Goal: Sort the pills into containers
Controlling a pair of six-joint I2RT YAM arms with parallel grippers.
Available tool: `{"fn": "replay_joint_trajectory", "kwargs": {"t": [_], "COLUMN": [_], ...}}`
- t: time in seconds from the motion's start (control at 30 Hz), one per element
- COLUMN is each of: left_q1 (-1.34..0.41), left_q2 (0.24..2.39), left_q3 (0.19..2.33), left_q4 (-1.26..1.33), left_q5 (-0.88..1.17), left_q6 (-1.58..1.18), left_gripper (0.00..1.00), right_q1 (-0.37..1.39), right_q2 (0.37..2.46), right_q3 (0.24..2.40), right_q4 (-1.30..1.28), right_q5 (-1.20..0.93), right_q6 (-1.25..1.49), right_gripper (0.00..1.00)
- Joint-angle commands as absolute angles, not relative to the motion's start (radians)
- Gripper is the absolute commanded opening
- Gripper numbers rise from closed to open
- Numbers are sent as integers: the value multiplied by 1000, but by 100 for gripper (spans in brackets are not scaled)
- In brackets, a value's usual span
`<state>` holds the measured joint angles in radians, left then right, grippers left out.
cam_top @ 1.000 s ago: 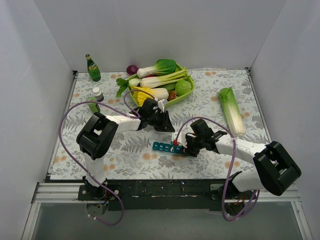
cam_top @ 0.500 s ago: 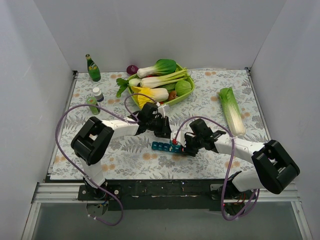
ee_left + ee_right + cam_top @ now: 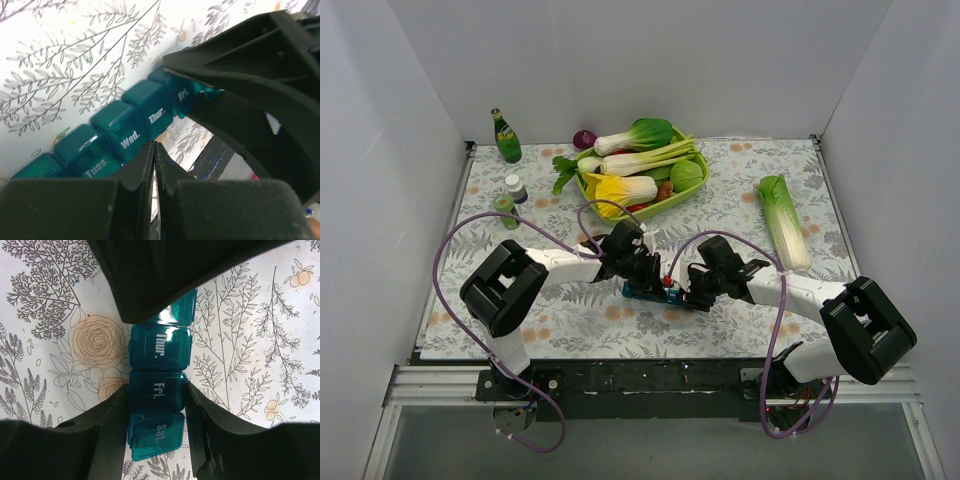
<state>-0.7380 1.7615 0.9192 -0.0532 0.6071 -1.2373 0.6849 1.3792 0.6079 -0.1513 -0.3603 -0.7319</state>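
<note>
The containers are one teal strip of day-labelled compartments lying on the floral cloth between the two arms. My right gripper grips the strip's right end. In the right wrist view its fingers press both sides of the Fri. compartment, and the Sat. lid sits slightly askew. My left gripper is shut with nothing in it. Its tips hover just over the Wed. compartment. A small red thing shows by the strip; I cannot tell what it is. The pills are out of view.
A lime-green basket of vegetables stands behind the strip. A long cabbage lies at the right. At the back left are a green bottle, a small white-capped bottle and a green can or jar. White walls enclose three sides.
My left gripper has closed and come down from beside the basket toward the near edge, onto the middle of the strip. The right gripper has kept its hold and place.
</note>
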Motion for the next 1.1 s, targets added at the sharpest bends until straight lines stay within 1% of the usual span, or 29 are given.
{"fn": "replay_joint_trajectory", "kwargs": {"t": [0.0, 0.33, 0.57, 0.73, 0.8, 1.07], "left_q1": [-750, -752, -750, -750, -750, -750], "left_q2": [1738, 1664, 1646, 1687, 1738, 1865], "left_q3": [940, 1051, 1063, 1037, 1029, 1009], "left_q4": [-150, -161, -196, -233, -276, -330], "left_q5": [523, 476, 453, 480, 473, 359], "left_q6": [-1212, -1258, -1256, -1238, -1223, -1186], "left_gripper": [1, 0, 0, 0, 0, 0], "right_q1": [689, 689, 689, 689, 689, 689], "right_q2": [1411, 1408, 1408, 1410, 1413, 1417], "right_q3": [615, 614, 614, 614, 614, 617], "right_q4": [-169, -170, -169, -169, -169, -172], "right_q5": [-324, -327, -328, -327, -325, -322], "right_q6": [-723, -722, -724, -723, -721, -721], "right_gripper": [36, 36, 36, 36, 36, 36]}}
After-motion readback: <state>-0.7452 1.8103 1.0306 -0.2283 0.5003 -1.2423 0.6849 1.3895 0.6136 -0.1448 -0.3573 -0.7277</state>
